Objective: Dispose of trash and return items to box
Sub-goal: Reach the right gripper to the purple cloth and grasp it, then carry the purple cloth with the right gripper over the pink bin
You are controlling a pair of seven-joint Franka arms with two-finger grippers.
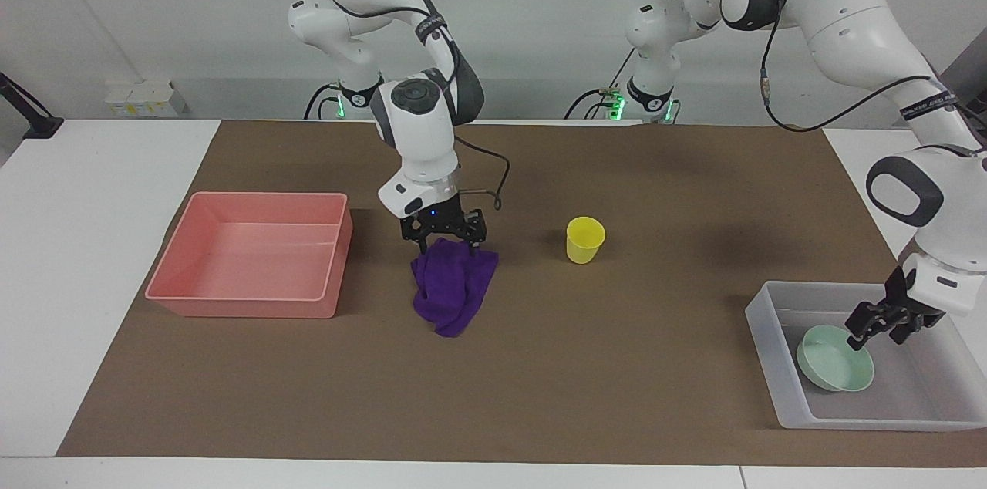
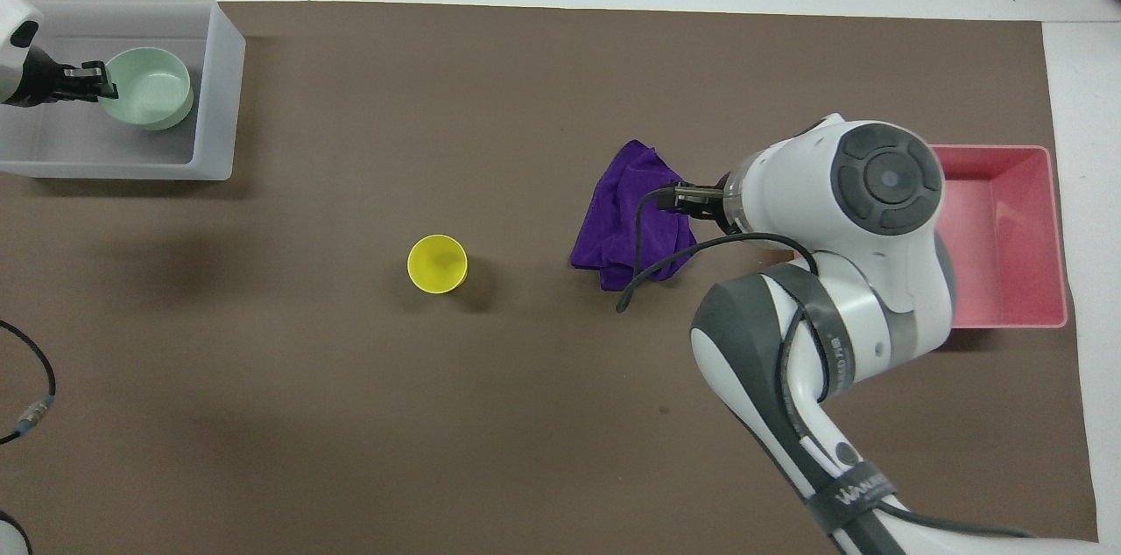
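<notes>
The purple cloth (image 1: 451, 288) lies crumpled mid-table between the pink tray and the yellow cup (image 1: 584, 240); it also shows in the overhead view (image 2: 626, 222). My right gripper (image 1: 446, 241) is open, its fingers still above the cloth's edge nearest the robots; it also shows in the overhead view (image 2: 679, 198). The mint-green bowl (image 1: 837, 368) lies tilted in the translucent box (image 1: 771, 350) at the left arm's end. My left gripper (image 1: 867, 331) is open just above the bowl's rim. The cup (image 2: 437, 263) stands upright and alone.
A pink rectangular tray (image 1: 247, 296) stands empty at the right arm's end, beside the cloth. A brown mat covers the table. In the overhead view the right arm's body covers part of the pink tray (image 2: 1007, 231).
</notes>
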